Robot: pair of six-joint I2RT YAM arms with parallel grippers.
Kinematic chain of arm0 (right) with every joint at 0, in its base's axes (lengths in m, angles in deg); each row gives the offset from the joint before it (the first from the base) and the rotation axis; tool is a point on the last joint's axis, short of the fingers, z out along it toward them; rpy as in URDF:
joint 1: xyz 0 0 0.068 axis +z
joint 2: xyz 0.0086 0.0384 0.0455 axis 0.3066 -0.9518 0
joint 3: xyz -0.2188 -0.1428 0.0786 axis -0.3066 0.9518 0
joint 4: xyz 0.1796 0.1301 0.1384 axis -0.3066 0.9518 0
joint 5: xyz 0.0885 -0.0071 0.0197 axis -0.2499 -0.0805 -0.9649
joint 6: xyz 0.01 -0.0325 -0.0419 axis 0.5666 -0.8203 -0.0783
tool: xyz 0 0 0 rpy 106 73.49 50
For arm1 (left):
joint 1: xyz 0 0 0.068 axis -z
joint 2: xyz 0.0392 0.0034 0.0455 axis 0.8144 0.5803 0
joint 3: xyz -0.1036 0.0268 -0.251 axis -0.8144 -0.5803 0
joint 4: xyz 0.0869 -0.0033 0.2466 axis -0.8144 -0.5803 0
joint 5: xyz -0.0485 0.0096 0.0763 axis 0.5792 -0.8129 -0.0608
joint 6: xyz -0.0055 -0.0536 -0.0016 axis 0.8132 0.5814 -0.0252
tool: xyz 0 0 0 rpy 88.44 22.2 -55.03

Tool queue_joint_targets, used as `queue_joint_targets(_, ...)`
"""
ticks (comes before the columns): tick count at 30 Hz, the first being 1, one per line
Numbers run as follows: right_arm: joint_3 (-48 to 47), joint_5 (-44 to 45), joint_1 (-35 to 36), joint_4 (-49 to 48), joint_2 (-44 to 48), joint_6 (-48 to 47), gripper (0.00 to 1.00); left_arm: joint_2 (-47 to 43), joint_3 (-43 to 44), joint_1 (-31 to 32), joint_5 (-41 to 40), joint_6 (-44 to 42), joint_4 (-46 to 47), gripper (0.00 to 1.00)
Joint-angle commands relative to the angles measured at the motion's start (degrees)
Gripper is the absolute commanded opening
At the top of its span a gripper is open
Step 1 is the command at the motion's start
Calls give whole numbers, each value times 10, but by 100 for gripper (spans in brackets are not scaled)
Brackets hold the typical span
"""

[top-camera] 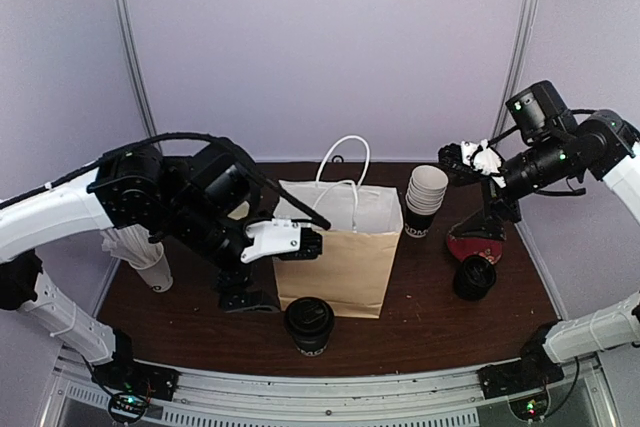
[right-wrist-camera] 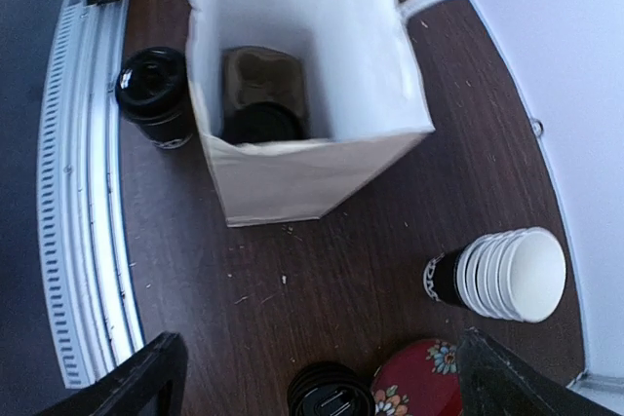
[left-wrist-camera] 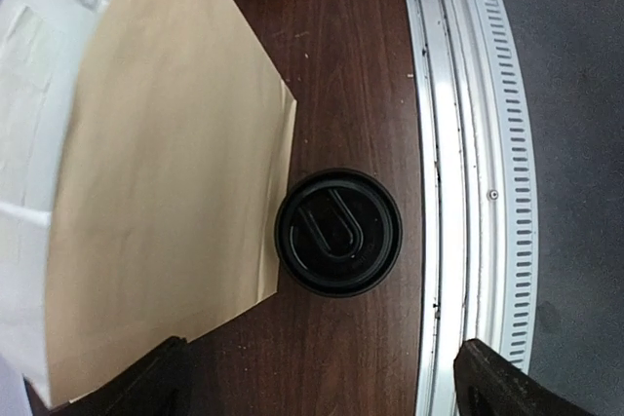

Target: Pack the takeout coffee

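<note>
The left tool (top-camera: 308,243) hung wide open and empty, and the right tool (top-camera: 455,159) was just as wide, holding nothing. One cup (top-camera: 310,325) stood upright on the desk (left-wrist-camera: 361,46) straight below the left tool, just beside the bag (left-wrist-camera: 146,192). The other cup (right-wrist-camera: 261,124) already sat inside the bag, off to the side of the right tool. The free cup looked thin-walled and easy to crush, its fill hidden by the lid (left-wrist-camera: 337,231), so a gentle grip on the side just under the rim seemed safest.
</note>
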Motion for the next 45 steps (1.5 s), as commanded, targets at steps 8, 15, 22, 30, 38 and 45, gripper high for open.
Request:
queue_joint_targets(8, 259, -1, -135, -297, 46, 173, 98, 82, -21, 20, 7, 26, 55, 89)
queue_joint_targets(15, 237, -16, -134, -286, 29, 166, 96, 123, -25, 21, -58, 36, 38, 86)
queue_joint_targets(22, 237, -36, -134, -275, 31, 161, 96, 154, -15, 20, -82, 27, 41, 89)
queue_joint_targets(30, 239, -37, -134, -276, 31, 156, 96, 178, -4, 21, -76, 19, 39, 87)
queue_joint_targets(38, 244, -40, -134, -276, 29, 153, 96, 190, 3, 21, -55, 11, 34, 87)
queue_joint_targets(45, 247, -48, -133, -275, 28, 150, 96, 194, 7, 21, -12, 6, 43, 87)
